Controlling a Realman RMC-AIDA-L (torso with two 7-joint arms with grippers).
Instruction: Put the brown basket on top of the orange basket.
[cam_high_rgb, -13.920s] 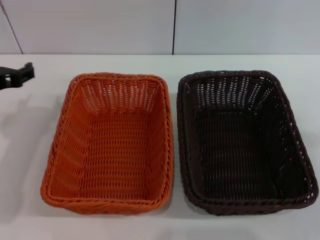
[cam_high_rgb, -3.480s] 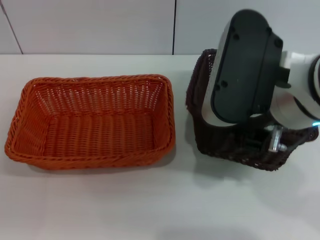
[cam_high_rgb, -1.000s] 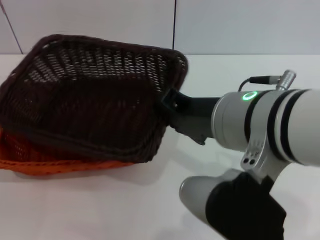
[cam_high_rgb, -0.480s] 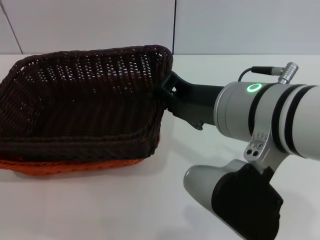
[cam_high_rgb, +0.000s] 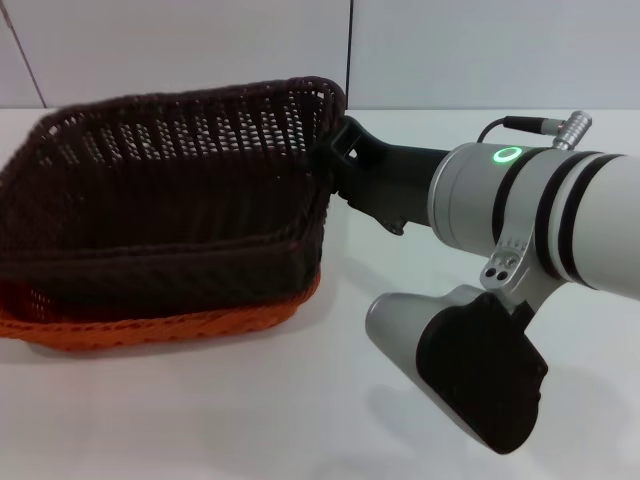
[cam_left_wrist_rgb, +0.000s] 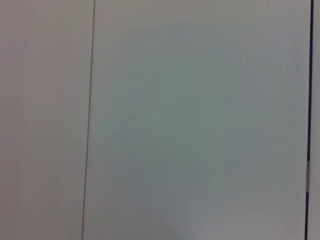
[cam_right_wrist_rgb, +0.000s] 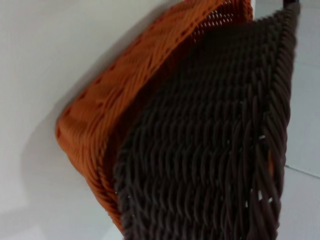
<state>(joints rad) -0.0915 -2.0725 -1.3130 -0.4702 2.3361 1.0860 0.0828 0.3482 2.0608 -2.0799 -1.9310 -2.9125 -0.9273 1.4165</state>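
Note:
The brown basket (cam_high_rgb: 170, 200) is held tilted over the orange basket (cam_high_rgb: 150, 325) at the left of the table, with only the orange basket's front rim and lower wall showing beneath it. My right gripper (cam_high_rgb: 335, 150) is shut on the brown basket's right rim near its far corner, and that end sits slightly higher. The right wrist view shows the brown weave (cam_right_wrist_rgb: 210, 150) up close against the orange wall (cam_right_wrist_rgb: 100, 125). My left gripper is out of view; its wrist camera shows only a plain wall.
My right arm (cam_high_rgb: 530, 230) stretches across the right half of the white table (cam_high_rgb: 250, 420). A pale wall stands behind the table.
The brown basket came down over the orange one, then shifted a little away from me with its right end rising, so more of the orange front rim shows. The right gripper still holds its rim.

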